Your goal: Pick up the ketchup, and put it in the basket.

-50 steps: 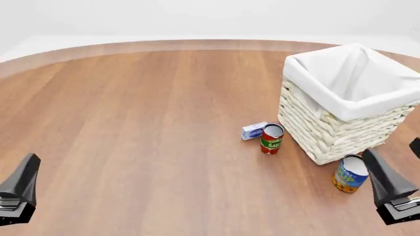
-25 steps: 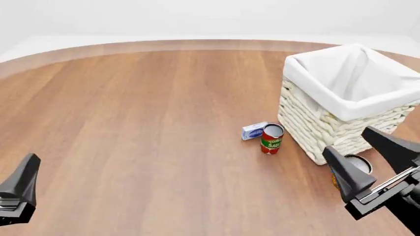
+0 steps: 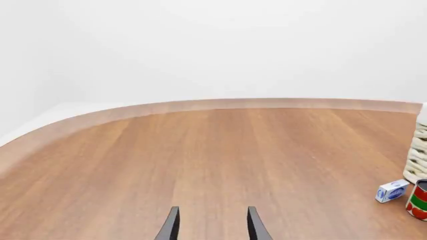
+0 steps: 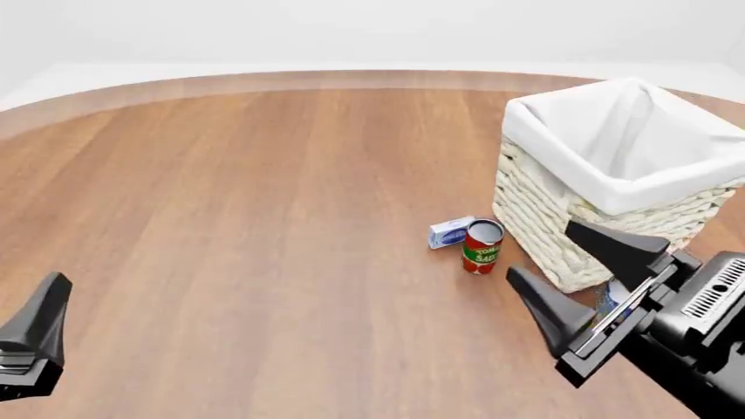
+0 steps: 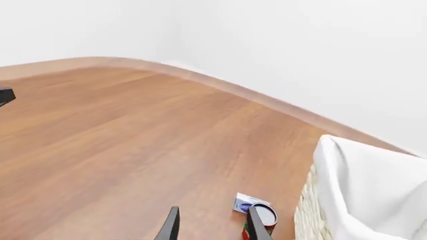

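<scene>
The ketchup is out of view in every frame. The basket (image 4: 617, 175), cream wicker with a white cloth liner, stands at the right of the table; its corner also shows in the right wrist view (image 5: 363, 192) and a sliver of it in the left wrist view (image 3: 420, 150). My right gripper (image 4: 539, 248) is open and holds nothing, hovering just in front of the basket's near wall, right of the red can. My left gripper (image 4: 52, 288) rests low at the near left edge; the left wrist view shows it (image 3: 210, 214) open with nothing between its fingers.
A red-and-green tomato sauce can (image 4: 481, 247) stands left of the basket, with a small blue-white box (image 4: 449, 232) lying beside it. A blue-and-yellow can (image 4: 608, 298) is mostly hidden behind my right gripper. The table's curved far edge (image 4: 349, 78) runs across the back.
My right gripper has swung left and up from the near right corner, turning toward the cans and now covering the blue-and-yellow can. The left arm has not moved.
</scene>
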Controlling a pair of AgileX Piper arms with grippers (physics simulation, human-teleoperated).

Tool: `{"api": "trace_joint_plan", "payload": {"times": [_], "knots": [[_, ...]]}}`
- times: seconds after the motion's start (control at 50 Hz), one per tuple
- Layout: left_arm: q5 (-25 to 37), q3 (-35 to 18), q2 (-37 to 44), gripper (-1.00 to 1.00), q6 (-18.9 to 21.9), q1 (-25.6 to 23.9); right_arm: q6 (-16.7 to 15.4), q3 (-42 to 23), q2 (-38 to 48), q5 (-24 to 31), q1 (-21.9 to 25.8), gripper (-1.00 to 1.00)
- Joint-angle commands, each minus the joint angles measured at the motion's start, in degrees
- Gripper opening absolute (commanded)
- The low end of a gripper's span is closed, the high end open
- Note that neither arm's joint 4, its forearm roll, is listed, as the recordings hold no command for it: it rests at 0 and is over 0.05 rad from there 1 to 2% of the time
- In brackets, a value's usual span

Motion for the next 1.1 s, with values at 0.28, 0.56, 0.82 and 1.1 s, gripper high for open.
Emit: {"api": "trace_joint_plan", "payload": {"times": [0.28,0.56,0.82,1.1], "knots": [[0.00,0.00,0.00,1.00,0.00,0.00,-0.09,-3.12,12.10,-6.36,10.25,1.00],[0.00,0.00,0.00,1.00,0.00,0.00,0.77,-6.80,17.22,-7.00,15.49,1.00],[0.00,0.00,0.00,1.00,0.00,0.00,3.83,-10.58,22.37,-7.20,20.21,1.00],[0.00,0.00,0.00,1.00,0.00,0.00,7.51,-13.96,26.14,-6.62,25.27,1.00]]}}
